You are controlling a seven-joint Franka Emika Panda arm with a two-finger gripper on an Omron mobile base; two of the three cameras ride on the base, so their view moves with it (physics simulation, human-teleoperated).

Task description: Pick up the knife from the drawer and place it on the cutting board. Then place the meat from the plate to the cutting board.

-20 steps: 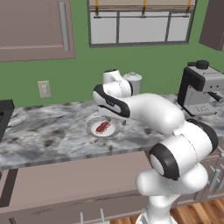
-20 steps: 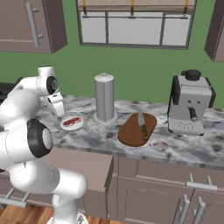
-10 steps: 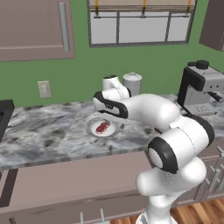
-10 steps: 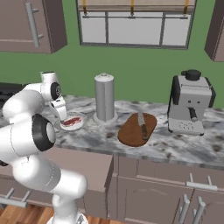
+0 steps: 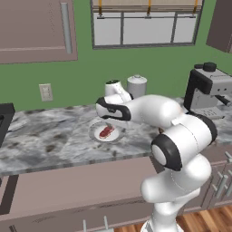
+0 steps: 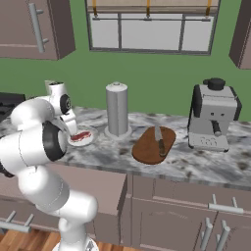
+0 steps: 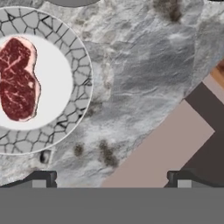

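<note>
Hanging spread wide and pinching nothing, the claw is pointing down at the bench, its two dark tips showing far apart at the bottom of the hand view. Bare marbled stone is lying between them, and the bench's front edge is running diagonally off toward 1 to 2 o'clock.

Sitting at about 10 o'clock from the claw in the hand view is the plate, and the meat is lying flat on its white centre, apart from both tips. From the left base view the arm's wrist is reaching over the bench just beside the plate, with the meat showing red on it. In the right base view the meat and plate are sitting just right of the wrist.

Standing at about 2 o'clock from the plate in that view is a tall grey canister. Farther right, the board is resting on the bench, and the knife is lying on top of it, handle toward the front edge. A coffee machine is standing at about 3 o'clock, well apart from the plate.
</note>
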